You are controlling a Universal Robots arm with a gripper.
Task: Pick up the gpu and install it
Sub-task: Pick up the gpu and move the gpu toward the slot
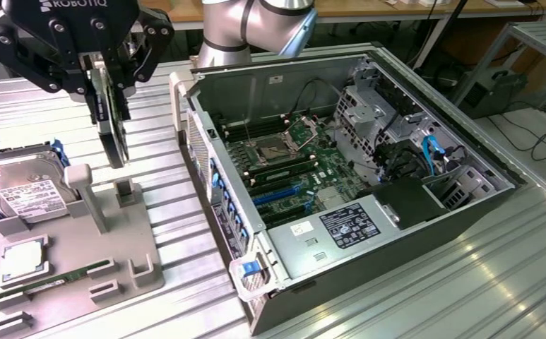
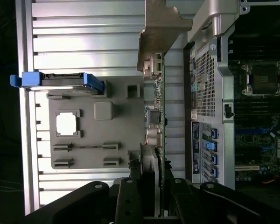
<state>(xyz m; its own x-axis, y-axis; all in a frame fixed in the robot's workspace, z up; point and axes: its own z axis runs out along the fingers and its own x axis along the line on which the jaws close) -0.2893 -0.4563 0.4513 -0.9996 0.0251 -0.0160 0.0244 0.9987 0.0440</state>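
— Black fingers of the gripper (image 2: 151, 189) are right up close. What are they doing?
— They are squeezed nearly shut on the gpu (image 1: 114, 131). It is pinched by one end and reaches out sideways from the hand.
— Is it touching anything else?
— No. Its low edge is in the air, high above the gray holder (image 1: 84, 240) and the little post (image 1: 125, 192) under the hand.
— What else is on that holder?
— A hard drive (image 1: 18, 185) with blue clips, off to one side of the hand, then a square chip (image 1: 23, 258) and a thin memory stick (image 1: 61, 277) farther out.
— And the big box?
— That is the computer case (image 1: 499, 201), lying open on the other side of the hand, well apart from the card. Inside it is a green board (image 1: 297, 166). Its blue slots (image 1: 275, 196) look empty.
— What could go wrong?
— I think the card could slip, because the hand holds only a small bit and the rest sticks out free. It could also tip in the grip. Then its silver end (image 2: 161, 28) might bump the post below or the case wall (image 1: 190, 99), and it would not line up with a slot. A hard bump could hurt the card
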